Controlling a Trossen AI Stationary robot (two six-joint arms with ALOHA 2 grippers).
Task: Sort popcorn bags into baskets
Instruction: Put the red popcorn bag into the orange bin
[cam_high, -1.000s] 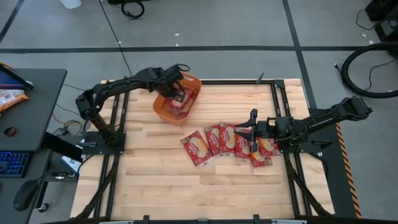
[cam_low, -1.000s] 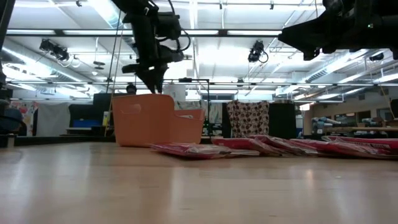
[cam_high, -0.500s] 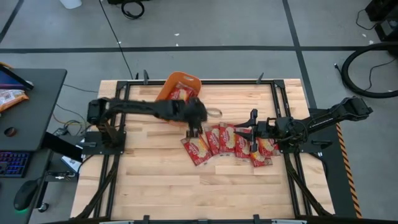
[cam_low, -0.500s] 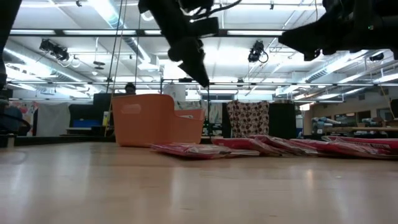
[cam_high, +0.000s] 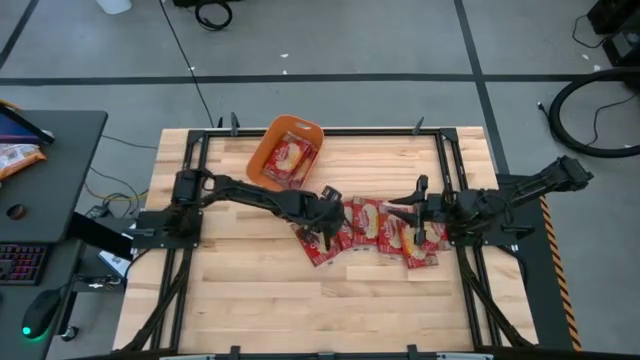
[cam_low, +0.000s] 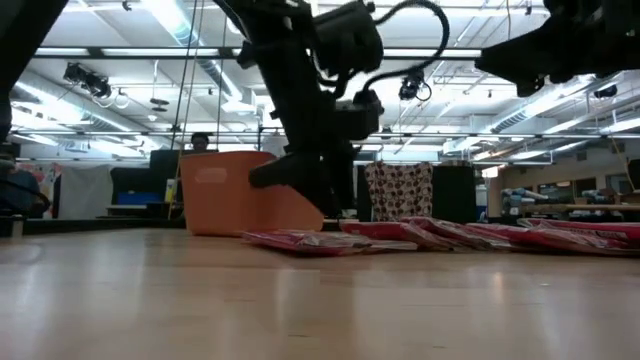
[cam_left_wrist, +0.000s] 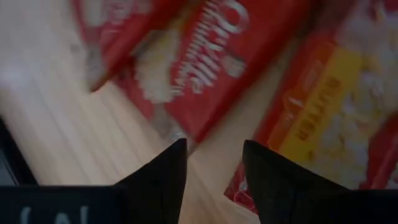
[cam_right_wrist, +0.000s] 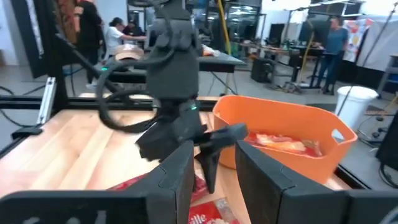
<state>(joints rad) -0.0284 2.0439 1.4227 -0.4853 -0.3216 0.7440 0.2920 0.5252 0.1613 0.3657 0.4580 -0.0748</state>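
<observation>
One orange basket stands on the wooden tabletop near its far edge, and at least one popcorn bag lies inside it; how many are stacked there cannot be told. The other popcorn bags lie flat in an overlapping row on the near side of the basket, towards the right arm; about six can be counted, though the overlaps make the number unsure. The left gripper is low over the end of that row closest to the basket, above the bag that lies a little apart from the rest. In its wrist view the fingers are spread, with bare wood and bag edges showing between them and nothing held. The right gripper hangs over the far end of the row from the basket, its fingers parted and empty, pointing towards the basket.
</observation>
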